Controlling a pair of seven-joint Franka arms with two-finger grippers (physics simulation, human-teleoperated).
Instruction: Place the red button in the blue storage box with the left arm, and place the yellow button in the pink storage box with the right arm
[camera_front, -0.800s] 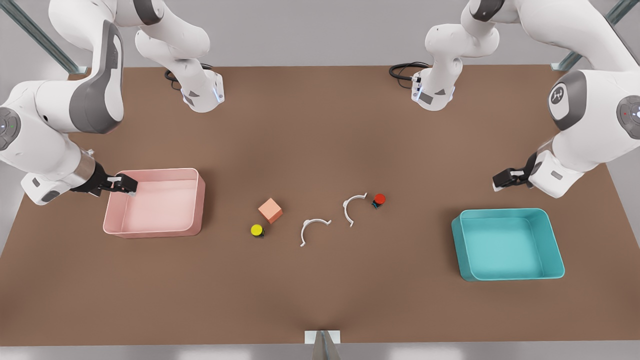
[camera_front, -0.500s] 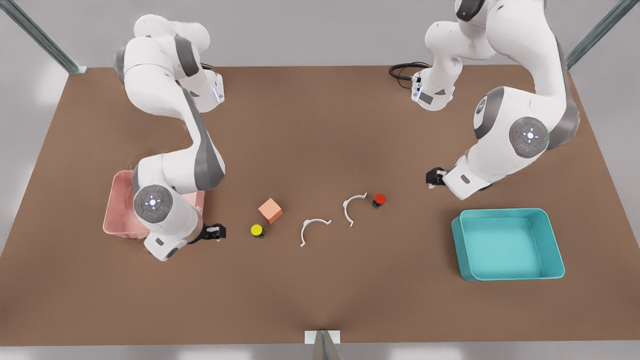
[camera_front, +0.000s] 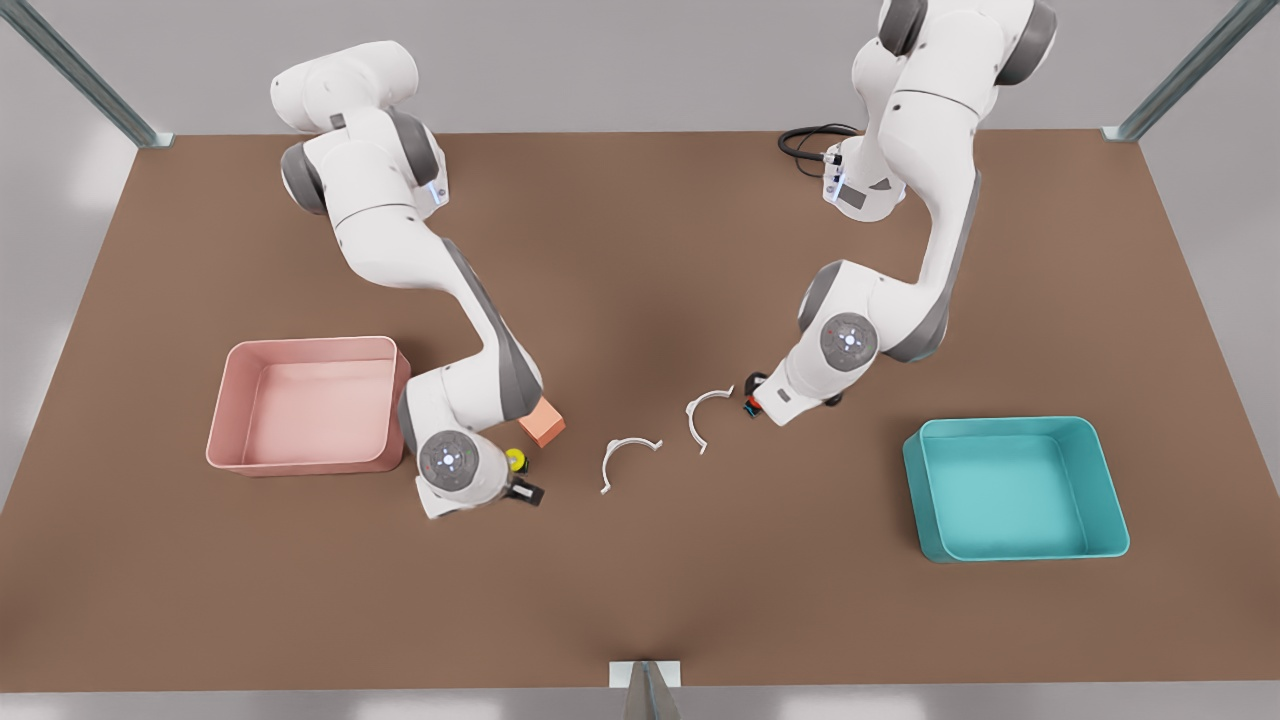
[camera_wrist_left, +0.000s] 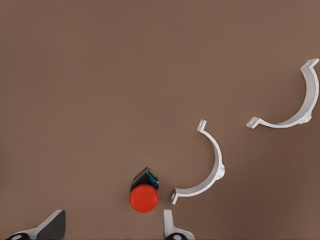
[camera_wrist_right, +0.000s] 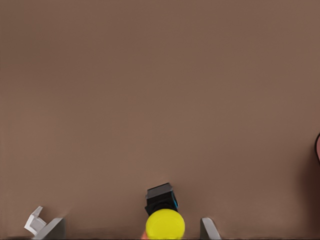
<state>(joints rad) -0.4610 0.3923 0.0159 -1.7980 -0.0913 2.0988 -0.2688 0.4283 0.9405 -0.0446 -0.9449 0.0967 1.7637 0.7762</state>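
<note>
— What sort of place are we looking at?

— We'd call it a simulated robotics test cell, not a home or a shop. We see a plain brown surface (camera_front: 640, 580) against flat grey walls, with bare metal frame struts (camera_front: 1180, 75) slanting at the far corners.

— What else tells us so?

— Two white arms are bolted to the surface's far edge, a black cable (camera_front: 805, 140) coiled by one base. The props are bench-test items: a pink storage box (camera_front: 300, 462), a blue storage box (camera_front: 1020, 550), an orange cube (camera_front: 545, 428) and white curved clips (camera_front: 625, 450).
</note>
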